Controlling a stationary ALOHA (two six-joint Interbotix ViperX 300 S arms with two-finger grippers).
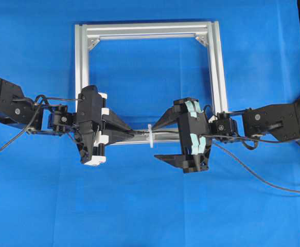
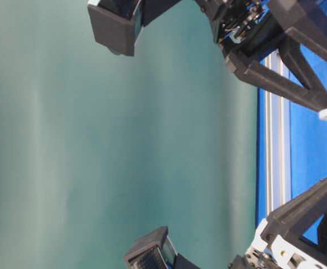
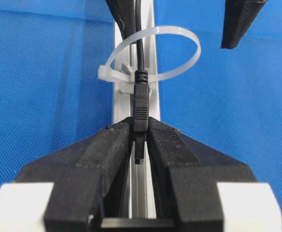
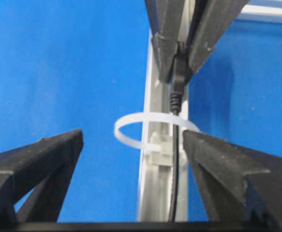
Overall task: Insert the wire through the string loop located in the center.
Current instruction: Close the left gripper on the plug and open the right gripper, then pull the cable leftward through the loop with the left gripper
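Covering table: blue cloth (image 1: 150, 206); silver frame (image 1: 216, 67) lying flat.

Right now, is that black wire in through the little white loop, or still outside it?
In. The wire runs through the string loop, and its plug sits pinched between the left fingers on the near side.

In the overhead view, the string loop (image 1: 150, 136) stands mid-frame on the frame's (image 1: 148, 30) lower rail, the wire (image 1: 165, 133) through it, left pincer (image 1: 130, 132) left, right pincer (image 1: 162, 140) right.
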